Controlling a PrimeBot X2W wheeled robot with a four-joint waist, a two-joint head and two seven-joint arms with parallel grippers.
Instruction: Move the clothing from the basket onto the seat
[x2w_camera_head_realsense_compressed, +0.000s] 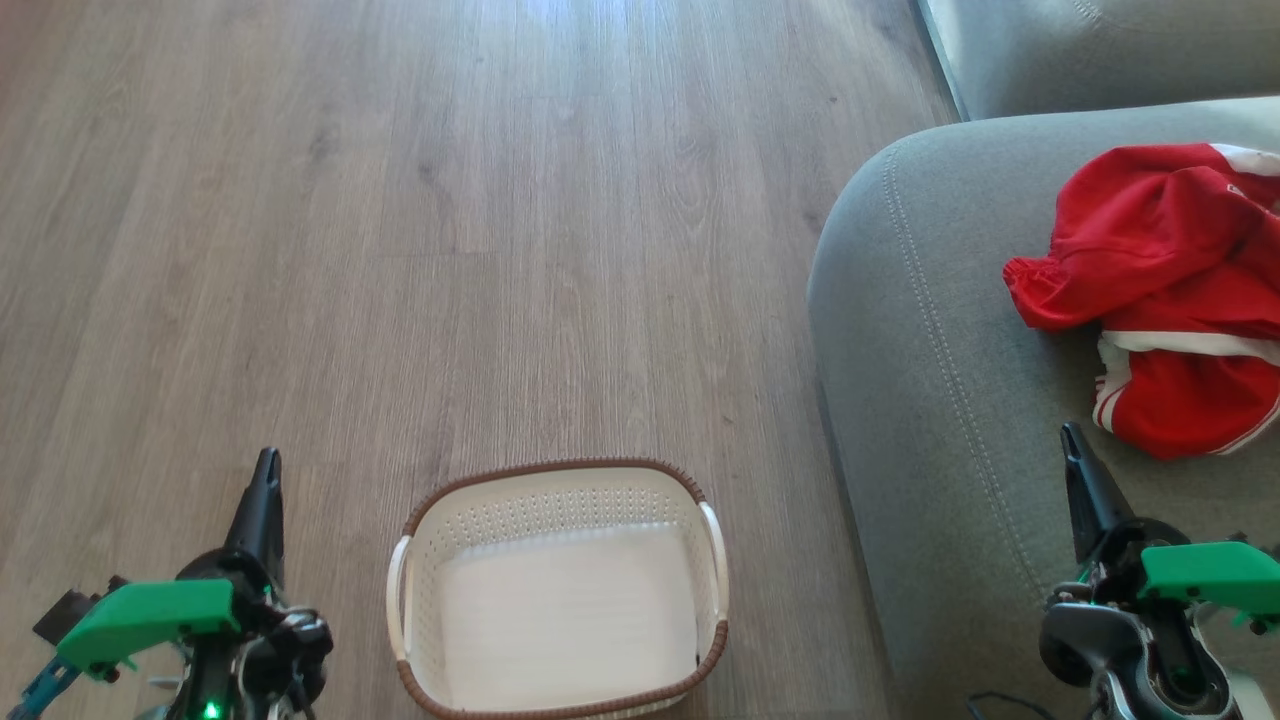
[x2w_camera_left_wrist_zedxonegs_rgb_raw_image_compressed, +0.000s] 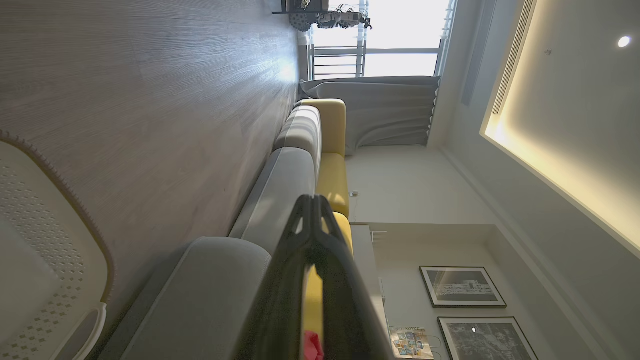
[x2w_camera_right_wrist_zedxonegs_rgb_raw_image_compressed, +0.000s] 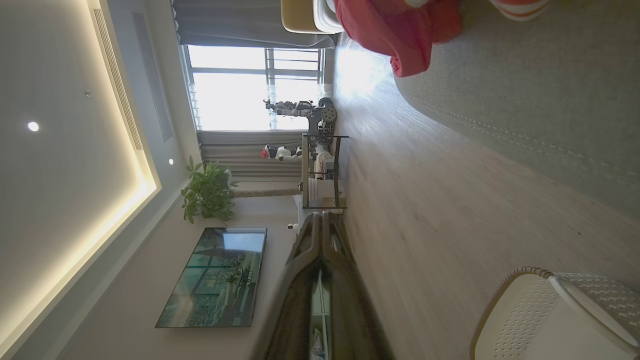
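Wall television (x2w_camera_right_wrist_zedxonegs_rgb_raw_image_compressed: 215, 277) past right pincer (x2w_camera_right_wrist_zedxonegs_rgb_raw_image_compressed: 322, 215), clothing (x2w_camera_head_realsense_compressed: 1160, 290) on seat (x2w_camera_head_realsense_compressed: 930, 400)

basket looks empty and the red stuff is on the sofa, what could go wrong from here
1. The right gripper, shut, sits over the seat close to the clothing. A swing that way might snag the thin fabric and drag it toward the seat's rounded edge.
2. The basket stands on the floor between the arms, close to the robot. Rolling forward, or sweeping the left gripper inward, might knock it.
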